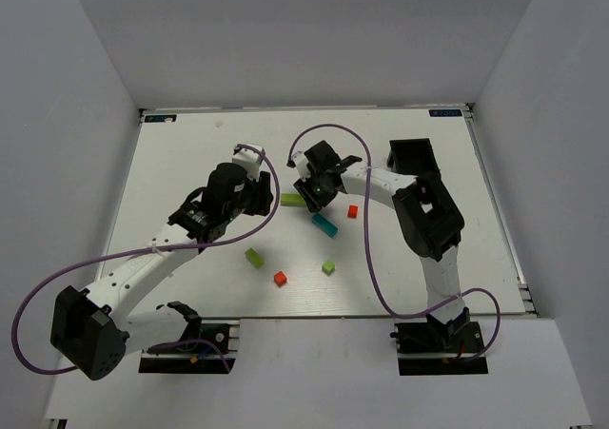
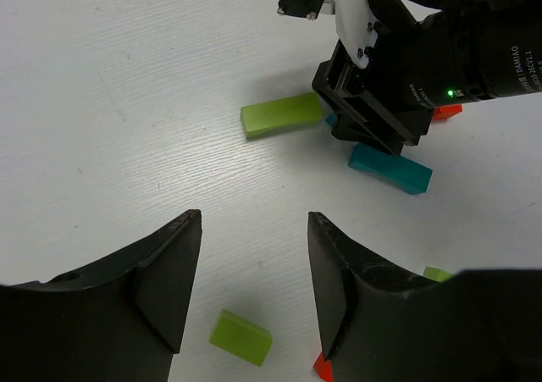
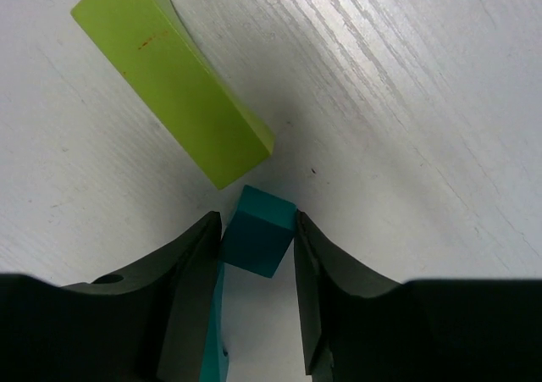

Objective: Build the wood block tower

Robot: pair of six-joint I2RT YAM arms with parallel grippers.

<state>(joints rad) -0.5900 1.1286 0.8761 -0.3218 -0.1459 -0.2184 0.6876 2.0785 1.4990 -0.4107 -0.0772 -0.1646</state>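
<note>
Right gripper (image 3: 257, 221) sits low over the middle of the worktop (image 1: 190, 163), its two fingers pressed against opposite sides of a small teal cube (image 3: 257, 245), pinching it just off one end of the lime bar (image 3: 169, 77); whether cube and bar touch cannot be told. Left gripper (image 2: 252, 229) hovers just left of it, toward the left edge, fingers spread with nothing between them. A black box (image 1: 411, 153) stands near the far edge, right of centre. No tower stands yet: the blocks lie loose around the middle and toward the near edge. The lime bar lies flat at the centre, its free end pointing toward the left gripper. The teal bar (image 1: 324, 224) lies flat just on the near side of the right gripper, partly under it in the left wrist view. A lime block (image 1: 254, 257) lies further toward the near edge, left of centre. The far red cube (image 1: 352, 211) sits just right of the teal bar, apart from it. The near red cube (image 1: 280, 278) is the block closest to the near edge, and the lime cube (image 1: 328, 267) lies to its right, apart from it.
</note>
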